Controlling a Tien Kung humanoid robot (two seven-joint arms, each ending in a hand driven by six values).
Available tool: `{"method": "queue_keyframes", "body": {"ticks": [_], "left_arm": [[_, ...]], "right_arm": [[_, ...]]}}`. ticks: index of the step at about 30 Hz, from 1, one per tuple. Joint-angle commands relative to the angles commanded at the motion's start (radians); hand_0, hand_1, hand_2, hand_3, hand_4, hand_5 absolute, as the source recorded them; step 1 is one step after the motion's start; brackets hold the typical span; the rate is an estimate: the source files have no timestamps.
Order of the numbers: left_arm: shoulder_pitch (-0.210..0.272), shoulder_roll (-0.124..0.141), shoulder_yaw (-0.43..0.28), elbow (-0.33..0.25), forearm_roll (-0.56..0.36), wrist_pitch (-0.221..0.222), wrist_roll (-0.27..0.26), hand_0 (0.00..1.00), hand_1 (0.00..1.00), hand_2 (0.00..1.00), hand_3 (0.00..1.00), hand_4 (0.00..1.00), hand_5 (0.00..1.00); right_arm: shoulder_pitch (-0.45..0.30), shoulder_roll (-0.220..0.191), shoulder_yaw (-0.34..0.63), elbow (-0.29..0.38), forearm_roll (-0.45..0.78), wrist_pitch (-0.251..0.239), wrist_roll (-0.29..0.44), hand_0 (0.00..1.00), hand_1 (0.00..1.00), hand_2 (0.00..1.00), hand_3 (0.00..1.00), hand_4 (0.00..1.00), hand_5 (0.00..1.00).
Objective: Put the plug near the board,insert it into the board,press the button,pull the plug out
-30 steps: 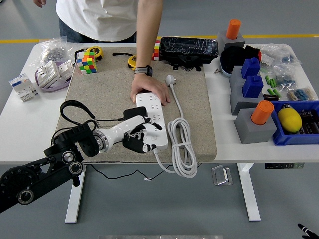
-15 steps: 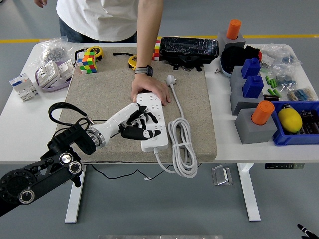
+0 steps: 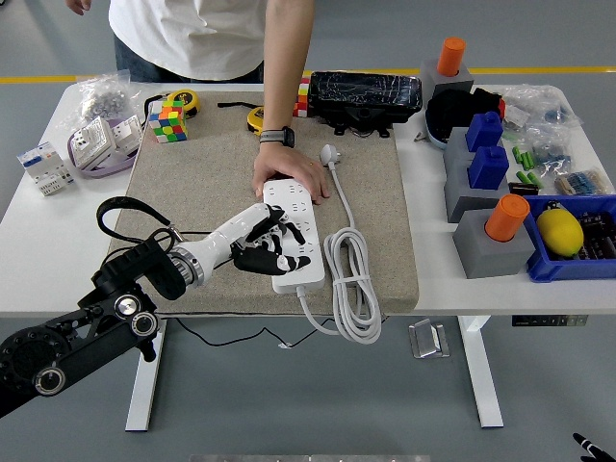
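While over board (image 3: 294, 236), left hand (image 3: 265, 245), perhaps touching.

left hand (image 3: 262, 245) on board (image 3: 292, 235); person's hand (image 3: 287, 171) steadying.

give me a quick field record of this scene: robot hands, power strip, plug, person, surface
left hand: black and white five-fingered robot hand over the near left part of the strip, fingers curled on a black plug
right hand: only fingertips in view, at the bottom right corner
strip: long white multi-socket power strip lying on the mat
cable: white coiled cable right of the strip, its white plug lying loose on the mat
person: hand pressing the strip's far end
surface: beige rectangular felt mat on the white table
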Motion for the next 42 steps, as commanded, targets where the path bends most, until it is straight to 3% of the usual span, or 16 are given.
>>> {"method": "queue_keyframes", "body": {"ticks": [5,6,11,12,18,42], "left_arm": [[-0.003,0.0,0.004,-0.005,0.016,-0.036,0.034,0.186,0.124,0.285,0.516,0.809,0.242],[-0.004,0.001,0.003,-0.011,0.022,-0.059,0.054,0.105,0.053,0.192,0.685,0.643,0.054],[-0.003,0.003,0.001,-0.045,0.044,-0.145,0.137,0.105,0.053,0.192,0.685,0.643,0.054],[-0.004,0.003,0.001,-0.048,0.048,-0.157,0.151,0.091,0.057,0.157,0.86,0.758,0.002],[-0.013,0.004,0.014,-0.052,0.062,-0.179,0.181,0.084,0.061,0.152,0.867,0.77,0.002],[-0.036,0.004,0.07,0.009,0.075,-0.204,0.215,0.079,0.067,0.158,0.828,0.772,0.002]], "right_arm": [[0.0,0.0,0.0,0.001,0.0,0.0,0.0,0.622,0.672,0.641,0.573,0.976,0.588],[0.0,-0.001,-0.001,0.001,0.0,0.0,0.0,0.622,0.672,0.641,0.573,0.976,0.587],[0.0,-0.002,0.001,0.001,0.002,0.0,0.0,0.622,0.672,0.641,0.573,0.976,0.587],[0.0,-0.002,0.001,0.001,0.001,0.0,-0.001,0.622,0.671,0.641,0.573,0.976,0.588],[0.001,-0.002,-0.001,0.001,0.001,0.001,-0.001,0.622,0.671,0.641,0.573,0.976,0.588],[0.007,-0.009,-0.015,0.002,0.004,0.001,0.0,0.622,0.671,0.641,0.573,0.977,0.589]]}}
